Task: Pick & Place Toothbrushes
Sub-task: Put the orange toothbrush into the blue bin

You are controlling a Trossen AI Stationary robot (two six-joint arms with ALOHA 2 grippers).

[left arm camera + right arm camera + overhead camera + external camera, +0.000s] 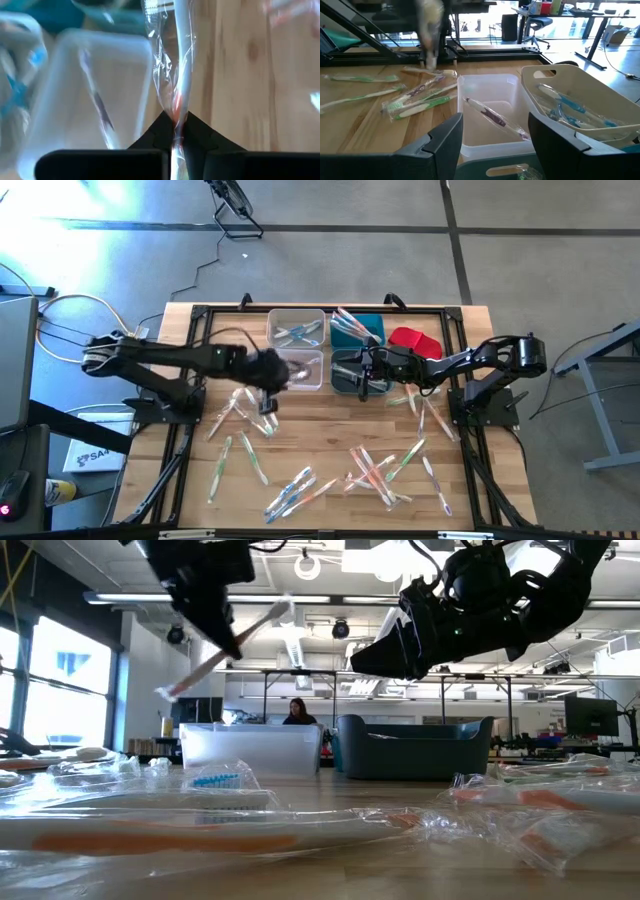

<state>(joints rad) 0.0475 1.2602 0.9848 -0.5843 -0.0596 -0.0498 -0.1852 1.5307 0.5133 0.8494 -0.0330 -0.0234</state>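
Many wrapped toothbrushes [375,470] lie loose on the wooden table. My left gripper [176,125] is shut on one wrapped toothbrush [179,70] with an orange accent, up in the air beside the near clear bin [308,372]. That bin holds a purple toothbrush [492,117]. My right gripper [495,132] hangs open above the dark bin [345,375], next to the clear bin, and touches nothing. The far clear bin [297,328] holds blue toothbrushes, and the far teal bin [357,328] holds more. My left gripper pinches the wrapped toothbrush between its two fingers, on the handle [176,107] through the clear wrapper. The fingers come from above and lie across it. The toothbrush [225,645] is lifted clear and tilted, one end high and the other low, sticking out on both sides.
Four bins stand in a block at the table's far middle. A red piece [415,340] lies right of the teal bin. Loose toothbrushes cover the near half and the right side [420,405]. Black frame rails [180,450] run along both sides. A person sits far behind [297,712].
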